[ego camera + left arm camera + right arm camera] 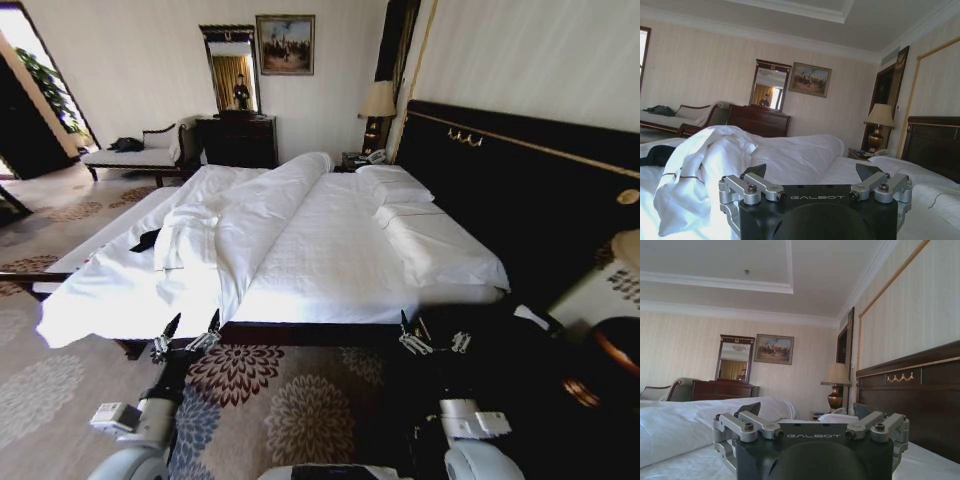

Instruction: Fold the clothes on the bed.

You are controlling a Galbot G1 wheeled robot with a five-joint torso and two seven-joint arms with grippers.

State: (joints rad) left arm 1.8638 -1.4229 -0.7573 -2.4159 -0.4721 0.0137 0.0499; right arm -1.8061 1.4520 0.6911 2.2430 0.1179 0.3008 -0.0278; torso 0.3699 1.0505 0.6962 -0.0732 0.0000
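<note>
I stood at the side of the bed [330, 250], near its dark wooden frame, with both arms held low in front of me. My left gripper [188, 330] hung just at the edge of the mattress, its fingers spread wide and holding nothing. My right gripper [433, 335] sat further toward the headboard [520, 190], also spread wide and empty. The black T-shirt [146, 240] lay on the far left part of the bed, mostly hidden behind the bunched white duvet [245, 225], well apart from both grippers. From my left wrist I saw the same dark cloth [657, 155] beyond the heaped duvet [715, 170]. Pillows [400, 190] lay by the headboard, and a lamp [378, 105] stood beside it
</note>
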